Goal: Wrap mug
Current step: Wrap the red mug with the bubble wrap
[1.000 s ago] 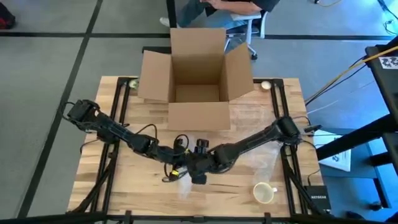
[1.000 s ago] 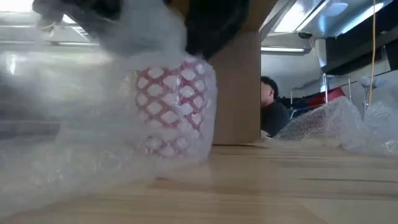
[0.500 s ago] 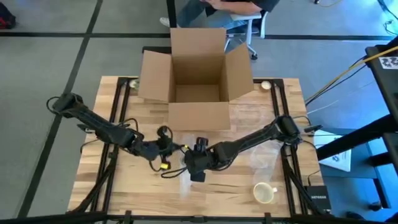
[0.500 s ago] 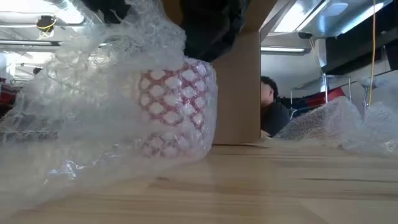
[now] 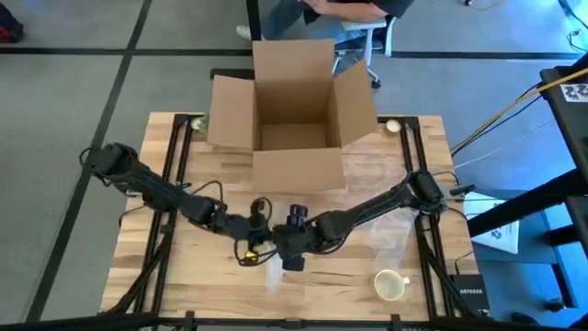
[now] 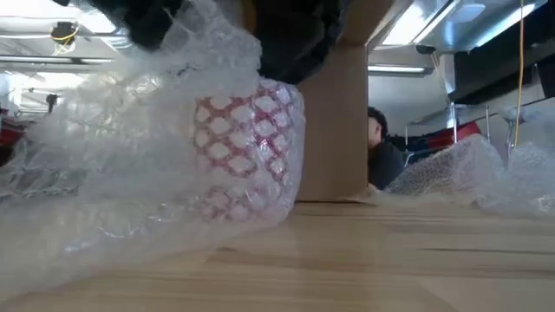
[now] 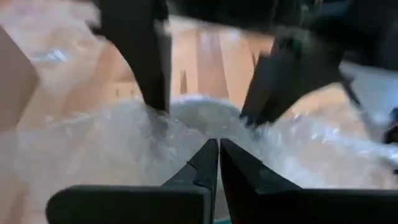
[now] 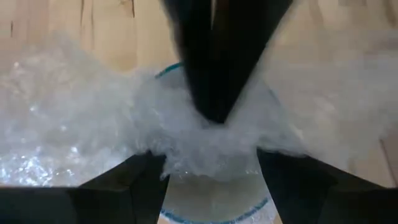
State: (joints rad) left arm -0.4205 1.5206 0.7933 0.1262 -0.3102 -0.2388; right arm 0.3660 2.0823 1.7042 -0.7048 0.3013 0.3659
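Mug (image 6: 247,152), red lattice pattern, stands upright near the worktop's (image 5: 193,276) front edge, about mid-width, with bubble wrap (image 6: 130,173) draped over and around it. Left end effector (image 5: 260,232) sits at the mug's left side, fingers (image 7: 208,163) closed together, pinching the wrap. Right end effector (image 5: 287,246) is over the mug, fingers (image 8: 137,180) spread wide, either side of the rim, holding the mug steady. Open box (image 5: 292,110) at the back edge, centre. Second mug (image 5: 390,285), plain, near the front right corner. More wrap (image 5: 386,230) lies on the right side. Person (image 6: 381,156) sits beyond the box.
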